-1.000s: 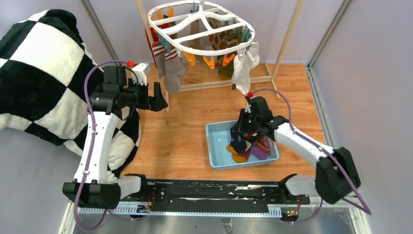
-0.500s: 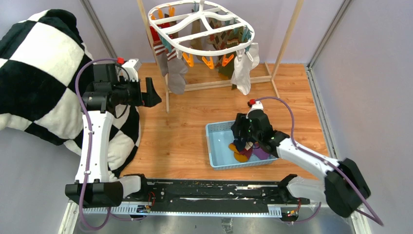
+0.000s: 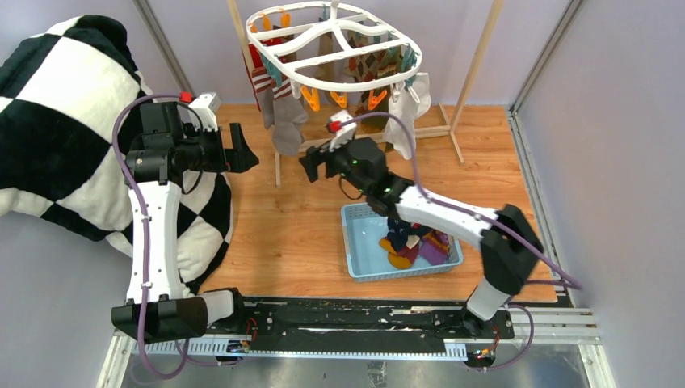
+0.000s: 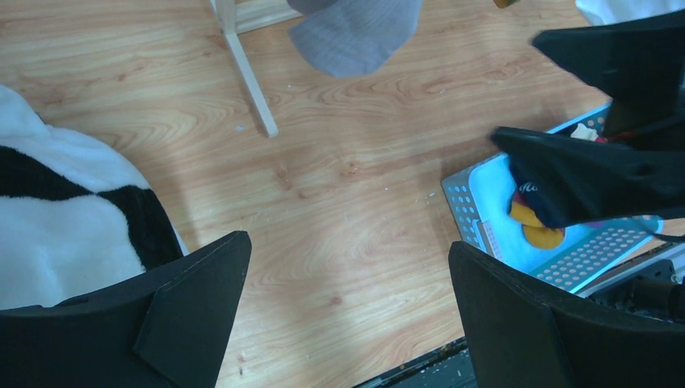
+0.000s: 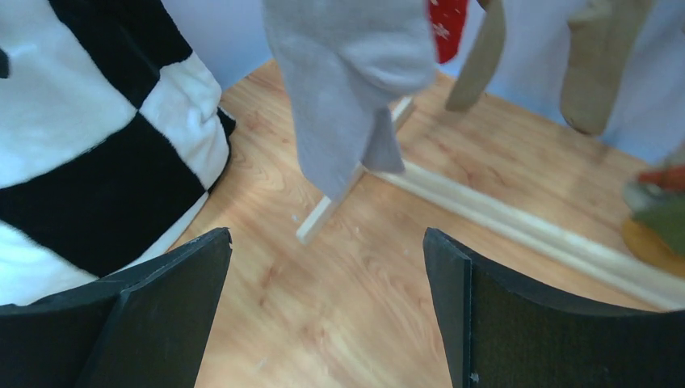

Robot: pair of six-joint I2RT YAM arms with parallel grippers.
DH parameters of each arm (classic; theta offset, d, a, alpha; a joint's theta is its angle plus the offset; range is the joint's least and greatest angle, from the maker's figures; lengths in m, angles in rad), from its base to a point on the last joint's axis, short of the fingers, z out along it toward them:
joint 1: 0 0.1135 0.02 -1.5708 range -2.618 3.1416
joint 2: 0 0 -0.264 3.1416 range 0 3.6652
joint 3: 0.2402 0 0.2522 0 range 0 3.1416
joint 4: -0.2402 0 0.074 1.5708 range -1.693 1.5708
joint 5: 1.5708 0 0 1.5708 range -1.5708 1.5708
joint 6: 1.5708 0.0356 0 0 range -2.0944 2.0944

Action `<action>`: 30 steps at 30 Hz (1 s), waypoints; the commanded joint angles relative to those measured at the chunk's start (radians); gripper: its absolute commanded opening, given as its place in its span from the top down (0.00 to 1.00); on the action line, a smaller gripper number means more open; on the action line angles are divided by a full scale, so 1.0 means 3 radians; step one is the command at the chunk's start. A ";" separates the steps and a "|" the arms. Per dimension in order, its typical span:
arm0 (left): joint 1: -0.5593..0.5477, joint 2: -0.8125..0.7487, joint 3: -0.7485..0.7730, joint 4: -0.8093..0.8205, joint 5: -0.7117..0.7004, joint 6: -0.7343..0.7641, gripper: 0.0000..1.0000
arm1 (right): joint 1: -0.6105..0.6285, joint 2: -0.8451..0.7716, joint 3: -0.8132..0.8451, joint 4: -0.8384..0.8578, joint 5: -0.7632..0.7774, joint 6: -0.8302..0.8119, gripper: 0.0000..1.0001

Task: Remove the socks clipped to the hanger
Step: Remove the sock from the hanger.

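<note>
No legible text, labels, or numbers, except white lettering on a navy sock

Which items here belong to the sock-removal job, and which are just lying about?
Job: hanger, clipped socks, blue bin holding loose socks.
Lying about: checked blanket, wooden rack.

Pale lilac-grey walls on three sides. Light wood-grain counter. Light wooden rack at far edge. Black-and-white checked blanket heaped at left. Corner posts, seemingly metal. Soft, even light.
</note>
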 commanded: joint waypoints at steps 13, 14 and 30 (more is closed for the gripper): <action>0.0105 -0.0121 0.0112 -0.0134 0.0180 0.0021 0.00 | 0.0385 0.1757 0.1533 0.1383 0.1318 -0.1237 0.29; 0.0105 -0.0132 0.0109 -0.0137 0.0187 0.0026 0.00 | 0.0384 0.1791 0.1561 0.1452 0.1402 -0.1305 0.34; 0.0105 -0.0063 0.0200 -0.0132 0.0437 -0.0031 0.00 | 0.0329 0.1229 0.0910 0.1793 0.0876 -0.1199 1.00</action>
